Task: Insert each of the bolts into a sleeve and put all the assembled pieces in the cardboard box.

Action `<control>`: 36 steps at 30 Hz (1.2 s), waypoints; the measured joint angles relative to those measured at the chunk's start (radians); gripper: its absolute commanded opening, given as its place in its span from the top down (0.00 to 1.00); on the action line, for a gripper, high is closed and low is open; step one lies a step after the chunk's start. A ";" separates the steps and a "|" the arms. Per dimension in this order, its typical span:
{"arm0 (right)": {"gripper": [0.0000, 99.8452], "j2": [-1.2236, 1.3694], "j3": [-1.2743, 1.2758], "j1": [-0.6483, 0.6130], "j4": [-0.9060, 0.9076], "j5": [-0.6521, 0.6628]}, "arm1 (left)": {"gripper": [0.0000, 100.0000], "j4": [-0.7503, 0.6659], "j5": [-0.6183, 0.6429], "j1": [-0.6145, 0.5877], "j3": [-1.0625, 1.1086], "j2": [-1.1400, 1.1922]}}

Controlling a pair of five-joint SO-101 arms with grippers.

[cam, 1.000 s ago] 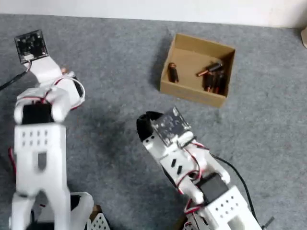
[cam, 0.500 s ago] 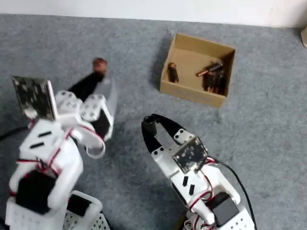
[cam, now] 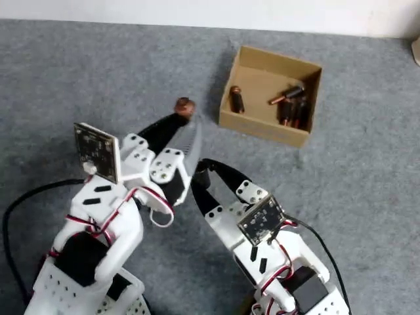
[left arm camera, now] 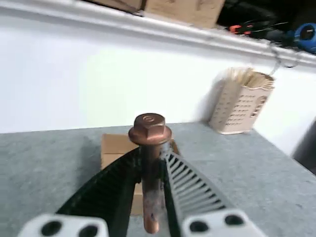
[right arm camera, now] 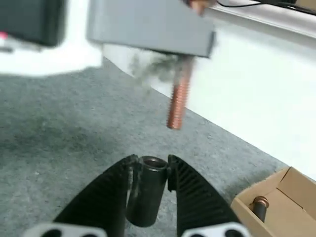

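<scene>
My left gripper [cam: 182, 125] is shut on a copper bolt [cam: 184, 105], held upright with its hex head on top; the left wrist view shows the bolt [left arm camera: 150, 173] pinched between the fingers [left arm camera: 121, 185]. My right gripper [cam: 205, 176] sits just beside and below it, shut on a black sleeve [right arm camera: 146, 190] that stands upright with its bore facing up. In the right wrist view the bolt's threaded shank [right arm camera: 177, 98] hangs above and slightly off the sleeve, not touching it. The cardboard box [cam: 311, 76] lies at the back right with several assembled pieces [cam: 289, 104] inside.
Grey carpet covers the table. A white wall runs along the far edge. A beige basket-like holder [left arm camera: 240, 102] stands by the wall beyond the box. Both arms crowd the middle front; open carpet lies left and right of them.
The left arm has swung from the far left toward the middle, bringing the bolt over the right gripper. The right gripper has turned and tilted its sleeve upward beneath it.
</scene>
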 measured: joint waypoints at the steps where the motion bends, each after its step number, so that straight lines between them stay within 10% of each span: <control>1: 1.00 0.000 0.000 -0.002 0.000 0.000 | 1.00 -0.005 0.000 0.012 0.000 0.000; 36: 1.00 0.000 0.025 0.015 0.008 0.003 | 1.00 0.032 -0.002 0.054 0.198 -0.193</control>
